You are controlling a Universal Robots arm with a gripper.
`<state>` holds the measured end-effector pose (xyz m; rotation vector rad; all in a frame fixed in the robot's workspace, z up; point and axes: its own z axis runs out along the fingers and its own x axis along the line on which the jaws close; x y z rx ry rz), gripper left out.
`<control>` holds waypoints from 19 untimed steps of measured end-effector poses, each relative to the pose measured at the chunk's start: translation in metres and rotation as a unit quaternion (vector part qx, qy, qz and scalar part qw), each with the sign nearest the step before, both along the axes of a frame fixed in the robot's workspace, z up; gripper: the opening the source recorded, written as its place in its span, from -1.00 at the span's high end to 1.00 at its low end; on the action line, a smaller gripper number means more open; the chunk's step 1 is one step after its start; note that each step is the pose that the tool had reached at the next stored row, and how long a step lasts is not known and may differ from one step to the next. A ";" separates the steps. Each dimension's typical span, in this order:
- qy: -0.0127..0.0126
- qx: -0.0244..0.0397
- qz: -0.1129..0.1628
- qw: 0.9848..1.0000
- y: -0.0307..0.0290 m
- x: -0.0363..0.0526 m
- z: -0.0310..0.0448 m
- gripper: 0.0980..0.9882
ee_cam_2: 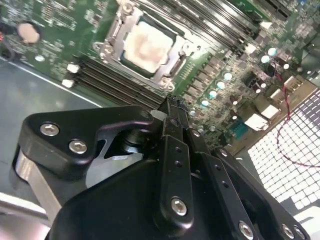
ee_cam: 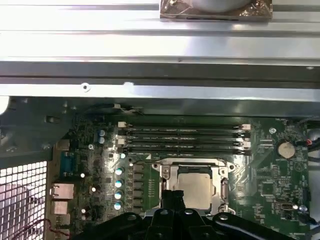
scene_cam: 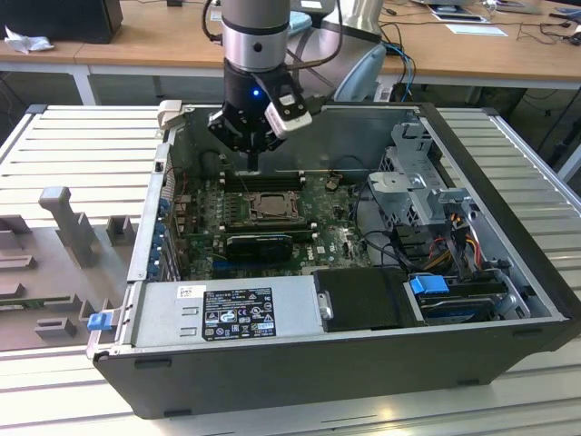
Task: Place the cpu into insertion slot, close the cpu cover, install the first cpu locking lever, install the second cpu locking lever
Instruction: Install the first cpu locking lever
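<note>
- Exterior view: gripper [scene_cam: 253, 165] hanging tip-down over the memory slots [scene_cam: 263, 179], just beside the insertion slot [scene_cam: 243, 207], inside the open case [scene_cam: 363, 363].
- Fingers [ee_cam_2: 172, 131]: pressed together to one narrow tip in the second wrist view, with nothing visible between them.
- cpu [ee_cam: 196, 187]: seated flat in the insertion slot, pale top facing up, in the first wrist view.
- cpu cover [ee_cam: 192, 170]: down over the insertion slot, framing the cpu on all sides.
- Locking levers [ee_cam_2: 181, 56]: thin metal rods, one along the front edge of the insertion slot, the other standing up from its back left corner; whether the lying one is latched or free, cannot tell.
- Governing relation: fingertips placed above the border between the bank of memory slots and the insertion slot, off to one side rather than directly above it.
- Long axis of that bank: parallel to the nearest side of the insertion slot.
- Clearance: tip apart from the cpu cover and, by judgement, raised off the motherboard [scene_cam: 336, 238].
</note>
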<state>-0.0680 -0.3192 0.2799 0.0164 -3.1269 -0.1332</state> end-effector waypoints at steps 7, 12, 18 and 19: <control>0.000 0.000 0.000 1.000 0.0000 -0.0289 -0.0147 0.98; 0.000 0.000 0.000 1.000 0.0056 -0.0427 -0.0224 0.98; 0.000 0.000 0.000 1.000 0.0229 -0.0323 -0.0251 0.98; 0.000 0.000 0.000 1.000 0.0229 -0.0266 -0.0252 0.98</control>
